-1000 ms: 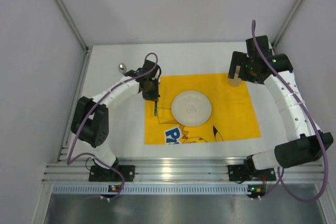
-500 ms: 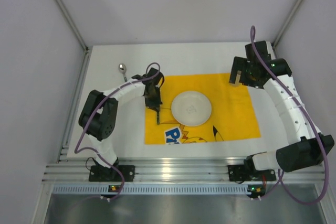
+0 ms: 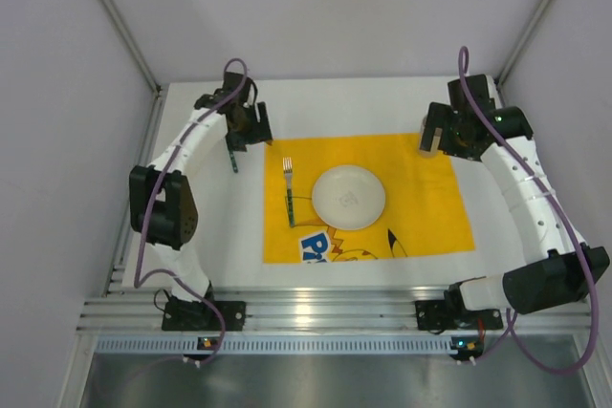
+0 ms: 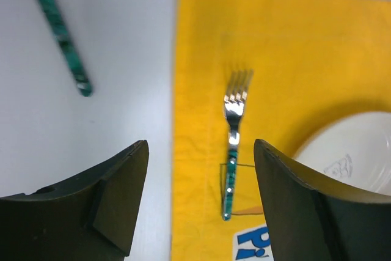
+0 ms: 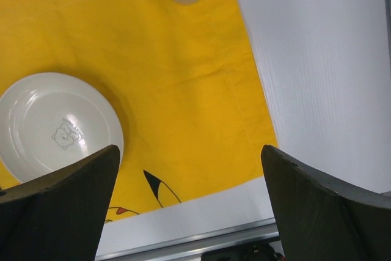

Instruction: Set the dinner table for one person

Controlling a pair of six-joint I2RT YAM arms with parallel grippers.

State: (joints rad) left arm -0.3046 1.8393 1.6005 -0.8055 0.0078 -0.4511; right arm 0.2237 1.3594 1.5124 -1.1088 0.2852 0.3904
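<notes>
The left arm reaches toward the white bench (image 3: 220, 236)'s far-left corner, the left tool (image 4: 200, 146) wide and empty beside the yellow mat (image 3: 430, 198). The right arm bends over the mat's far-right corner, the right tool (image 5: 190, 151) wide.

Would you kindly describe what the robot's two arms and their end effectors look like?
The left arm and right arm have white links, black joint housings and a purple cable trailing alongside each. The left end effector and right end effector each carry two broad, matte black fingers.
</notes>
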